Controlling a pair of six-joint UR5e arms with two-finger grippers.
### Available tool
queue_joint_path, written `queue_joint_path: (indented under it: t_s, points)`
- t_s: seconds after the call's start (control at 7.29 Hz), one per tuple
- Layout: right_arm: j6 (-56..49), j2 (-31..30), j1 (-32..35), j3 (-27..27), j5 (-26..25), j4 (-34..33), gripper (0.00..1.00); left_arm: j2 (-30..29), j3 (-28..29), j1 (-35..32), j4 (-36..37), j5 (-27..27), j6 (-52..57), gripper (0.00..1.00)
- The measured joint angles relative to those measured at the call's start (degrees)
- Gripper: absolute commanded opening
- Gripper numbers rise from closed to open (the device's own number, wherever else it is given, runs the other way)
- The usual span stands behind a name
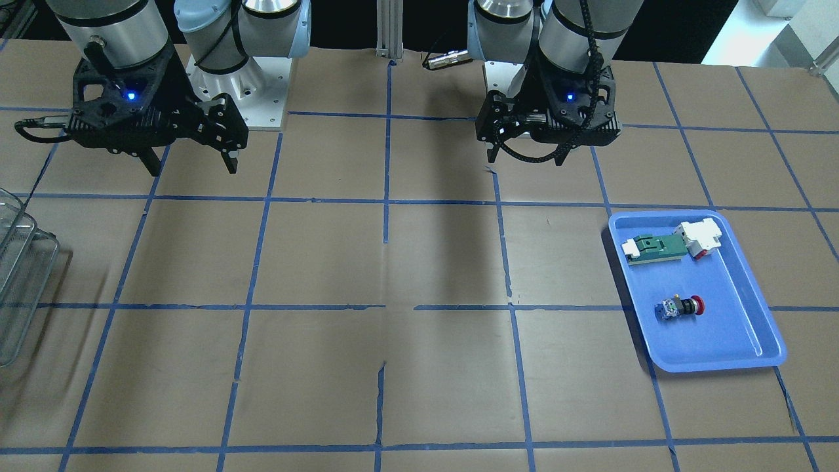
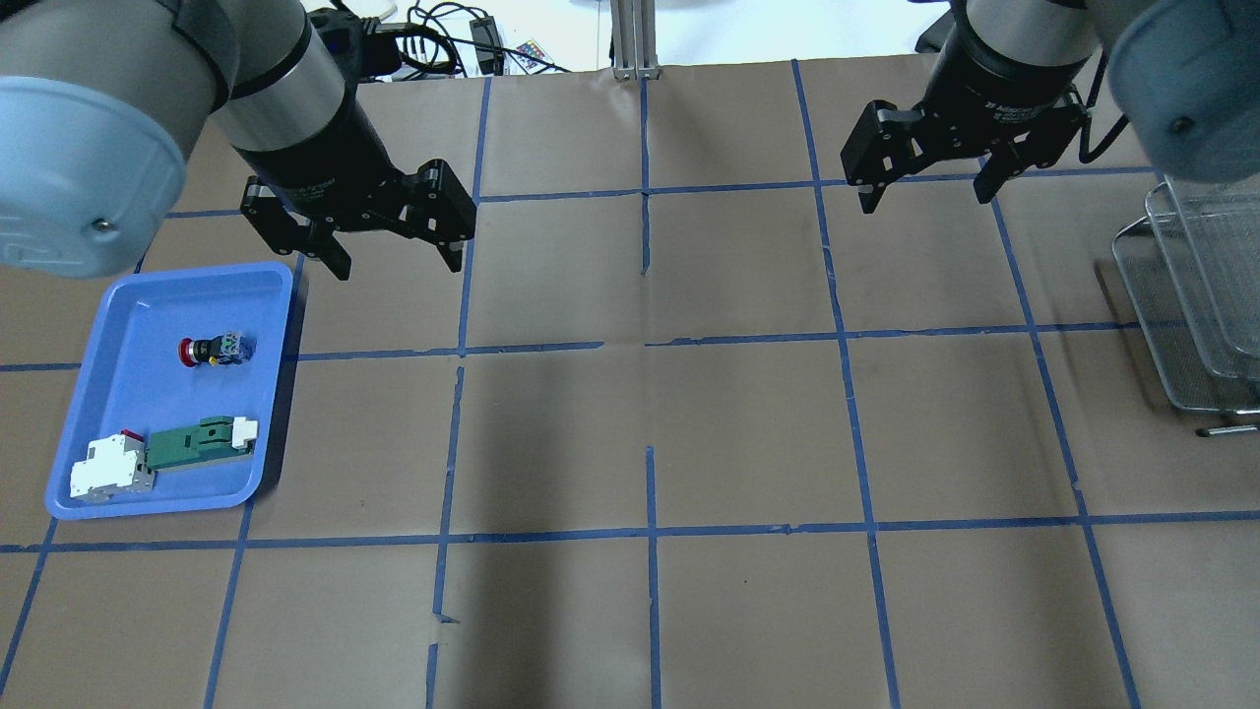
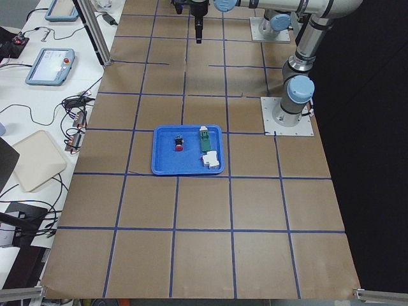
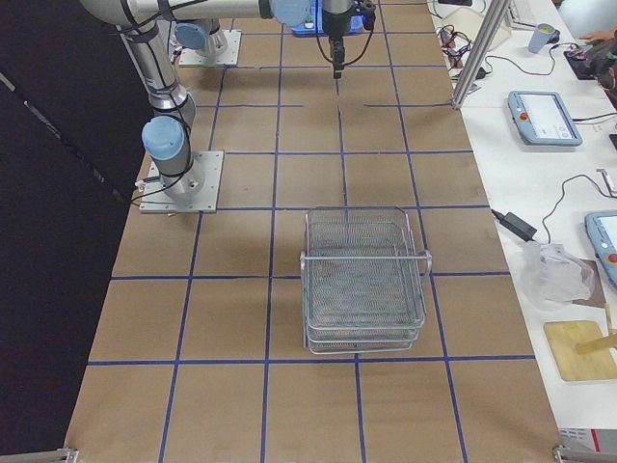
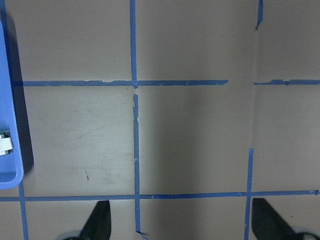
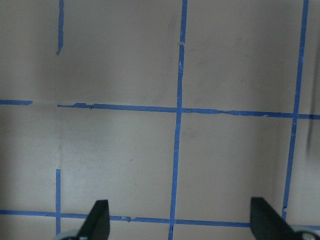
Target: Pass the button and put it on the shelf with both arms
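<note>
Button (image 2: pixel 212 349): lies on its side in the blue tray (image 2: pixel 167 286), red cap pointing away from the table's middle, contact block toward it; nothing grips it.
Tray contents: green-and-white flat part (image 2: pixel 197 443) and white block with red bit (image 2: pixel 110 465) lie together along the tray's near side, apart from the button.
Left gripper (image 2: pixel 397 266): fingers spread wide, nothing between them; hangs above the table (image 2: pixel 748 433), beside the tray rather than over it.
Right gripper (image 2: pixel 925 200): fingers likewise apart and empty, above bare brown paper.
Shelf (image 4: pixel 364 280): wire-mesh tiers, stands at the robot's right end of the table, well apart from the tray.
</note>
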Motion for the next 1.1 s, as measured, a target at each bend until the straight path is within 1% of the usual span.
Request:
queue_joint_path:
  t_s: [0.27,0.55,0.96,1.1]
  points:
    - [0.04,0.0,0.0,0.0,0.0,0.0,1.0,0.39,-0.47,2.14,0.22,0.4,11.87,1.0]
    - [0.0,0.0,0.0,0.0,0.08,-0.06,1.0,0.07,-1.8,10.73,1.63,0.11,27.39,1.0]
    - [-0.02,-0.05,0.0,0.0,0.15,-0.09,1.0,-0.66,-6.81,22.31,8.3,0.17,54.79,1.0]
    - [-0.02,-0.05,0.0,0.0,0.17,-0.11,1.0,-1.94,-8.88,26.31,11.36,-0.02,62.91,1.0]
